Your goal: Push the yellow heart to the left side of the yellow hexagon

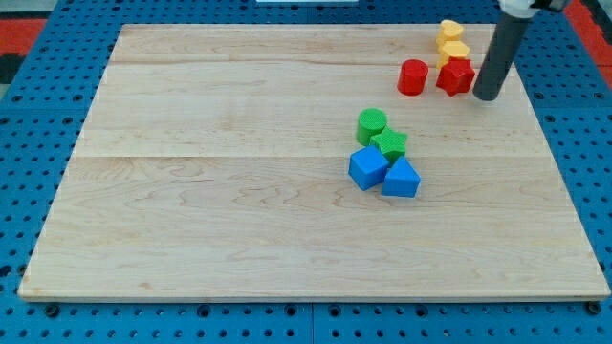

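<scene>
Two yellow blocks sit touching at the view's top right: an upper one [450, 31] and a lower one [453, 53]. At this size I cannot tell which is the heart and which the hexagon. A red block [456, 76] touches the lower yellow block from below. My tip [486, 96] rests on the board just right of this red block and below-right of the yellow pair, touching neither yellow block. The dark rod rises from it to the view's top edge.
A red cylinder [413, 77] stands left of the red block. Near the board's middle a green cylinder [372, 123], a green star [390, 144], a blue cube [368, 167] and a blue wedge-like block [402, 179] cluster together. The board's right edge [545, 124] is close to my tip.
</scene>
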`<action>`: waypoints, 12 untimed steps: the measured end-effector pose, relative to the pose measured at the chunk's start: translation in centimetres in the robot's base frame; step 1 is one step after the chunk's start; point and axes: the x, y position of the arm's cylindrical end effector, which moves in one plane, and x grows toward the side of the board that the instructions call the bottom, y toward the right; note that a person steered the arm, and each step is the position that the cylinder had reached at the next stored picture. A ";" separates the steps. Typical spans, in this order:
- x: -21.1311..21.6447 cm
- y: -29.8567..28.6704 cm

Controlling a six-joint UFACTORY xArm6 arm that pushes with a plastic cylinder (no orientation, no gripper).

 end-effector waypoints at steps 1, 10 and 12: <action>-4.4 -3.8; -10.3 -7.4; -13.2 0.2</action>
